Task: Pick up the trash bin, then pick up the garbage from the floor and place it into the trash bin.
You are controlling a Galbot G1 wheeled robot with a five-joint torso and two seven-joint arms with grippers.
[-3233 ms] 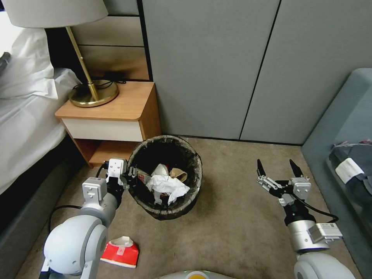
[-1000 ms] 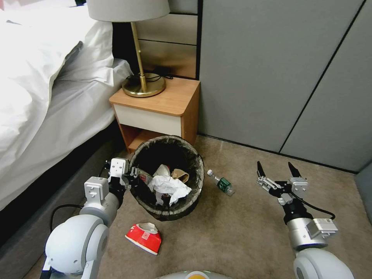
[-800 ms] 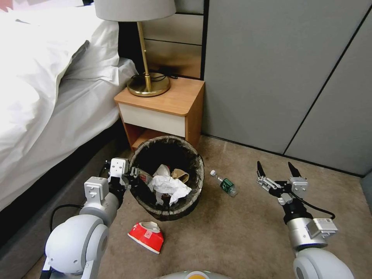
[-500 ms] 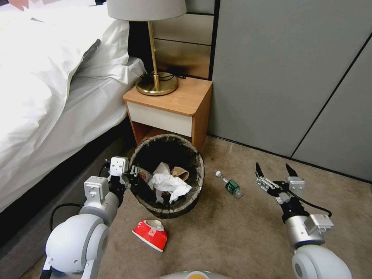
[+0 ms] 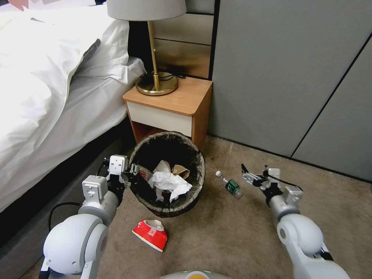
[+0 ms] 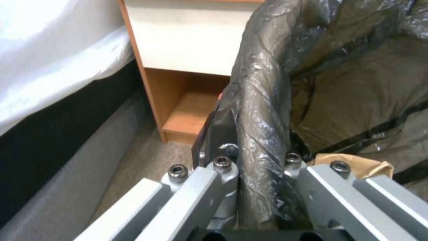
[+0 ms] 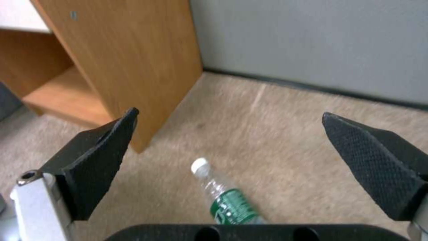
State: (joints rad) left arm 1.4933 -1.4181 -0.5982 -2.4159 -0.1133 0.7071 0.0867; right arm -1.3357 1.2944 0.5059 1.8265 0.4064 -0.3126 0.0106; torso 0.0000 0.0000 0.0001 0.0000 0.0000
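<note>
1. A bed with white sheets (image 5: 46, 89) runs along the far left, and a wooden nightstand (image 5: 174, 104) carrying a brass lamp (image 5: 156, 83) stands just beside it.
2. The left gripper (image 5: 133, 175) is pinched on the bag-lined rim of the trash bin (image 5: 193, 186), which sits right in front of the nightstand with white tissues (image 5: 168, 182) and a brown paper bag (image 5: 180, 171) inside.
3. A crushed red-and-white carton (image 5: 150, 234) lies on the carpet (image 5: 232, 232), near the bin.
4. A green-labelled plastic bottle (image 5: 230, 185) lies on its side between the bin and the right gripper (image 5: 248, 176).
5. That gripper is spread wide just beside the bottle, not touching it.
</note>
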